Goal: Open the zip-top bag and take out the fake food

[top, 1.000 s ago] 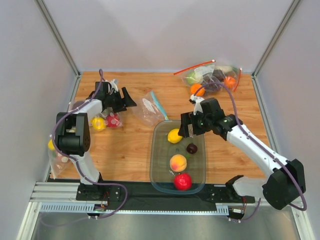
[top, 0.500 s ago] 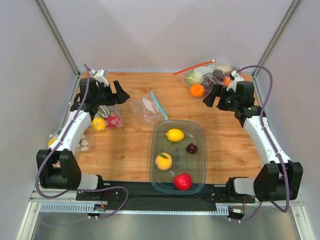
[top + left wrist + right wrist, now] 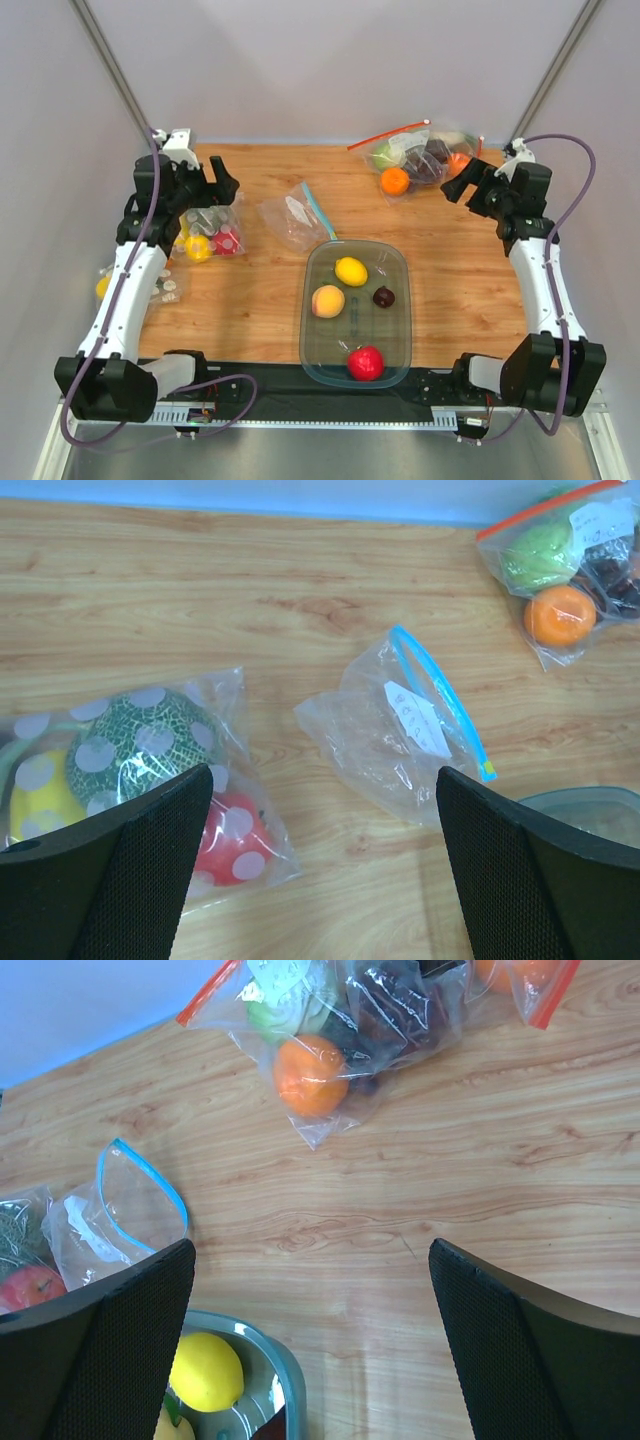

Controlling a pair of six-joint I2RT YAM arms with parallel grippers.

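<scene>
left gripper [image 3: 320,780] jaws wide, holding nothing, back-left by the dotted bag [image 3: 130,770]; zip-top bag [image 3: 295,215] lies empty on the table [image 3: 250,300], mouth gaping, just behind the clear tray [image 3: 405,330]; lemon [image 3: 351,271], peach [image 3: 328,301], plum [image 3: 384,296], apple [image 3: 366,362] all in the tray; right gripper [image 3: 310,1255] jaws wide, empty, back-right near the red-zip bag [image 3: 340,1020]

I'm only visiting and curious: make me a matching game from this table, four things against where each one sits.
Things: 1 lemon; 2 apple; 3 zip-top bag; 4 bright orange.
Places: A inside the red-strip bag; B near end of the clear dish; C lying empty on the table; D far end of that dish.
Pairs: 1-D, 2-B, 3-C, 4-A.
</scene>
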